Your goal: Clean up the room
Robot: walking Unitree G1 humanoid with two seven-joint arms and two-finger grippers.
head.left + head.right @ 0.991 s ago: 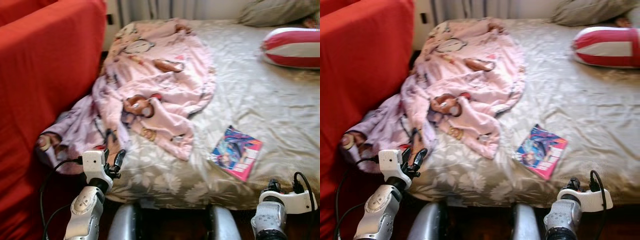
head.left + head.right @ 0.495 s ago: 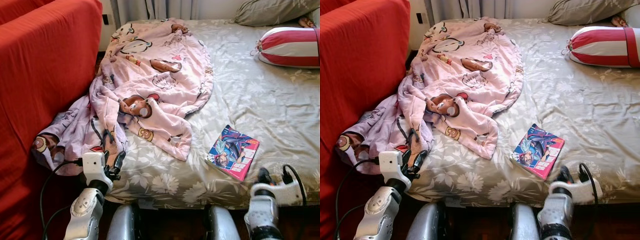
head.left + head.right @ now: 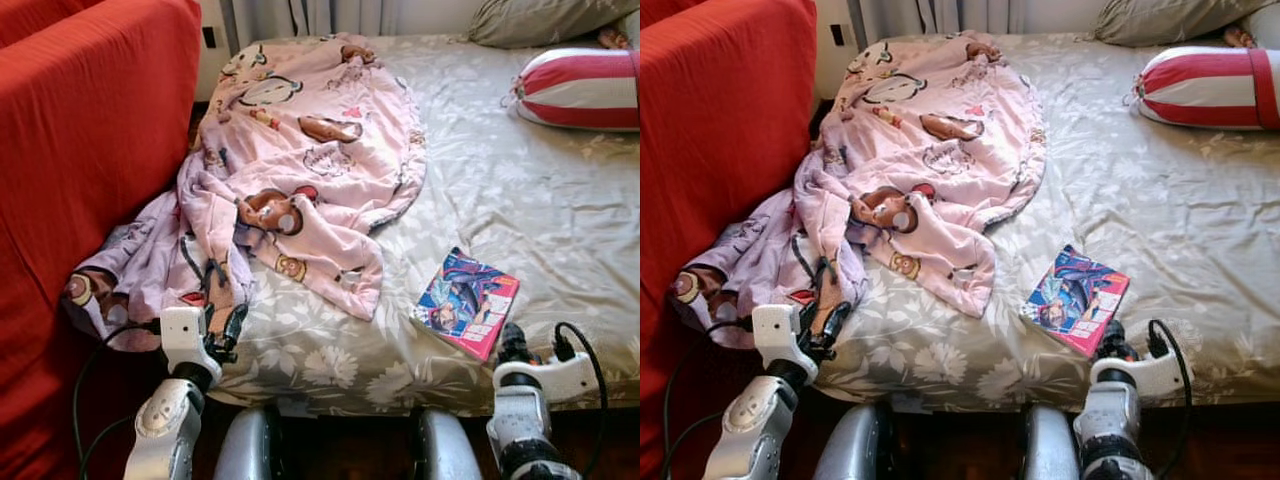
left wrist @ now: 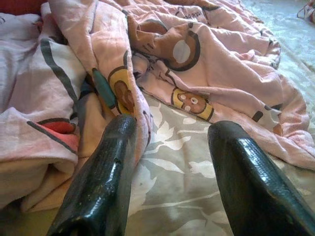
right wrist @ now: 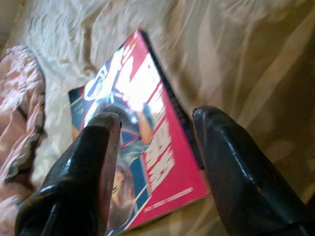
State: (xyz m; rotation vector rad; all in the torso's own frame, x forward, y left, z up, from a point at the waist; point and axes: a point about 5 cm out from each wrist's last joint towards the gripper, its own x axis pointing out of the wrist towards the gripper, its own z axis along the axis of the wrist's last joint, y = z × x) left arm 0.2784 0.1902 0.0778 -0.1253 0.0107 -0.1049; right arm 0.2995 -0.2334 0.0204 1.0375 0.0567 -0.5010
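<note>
From the head views, a pink blanket (image 3: 300,170) sprawls over the bed (image 3: 520,200) and spills off its edge by the red sofa (image 3: 80,150), while a book (image 3: 467,303) lies flat near the bed's front edge. The left wrist view shows the left hand (image 4: 167,162), fingers apart, just above the blanket's rumpled edge. The right wrist view shows the right hand (image 5: 157,147), fingers apart, poised over the book.

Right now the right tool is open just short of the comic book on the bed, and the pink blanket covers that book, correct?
Not quite. The pink blanket lies apart from the comic book, which is uncovered, as the left eye view shows. The right tool is open, just short of it.
</note>
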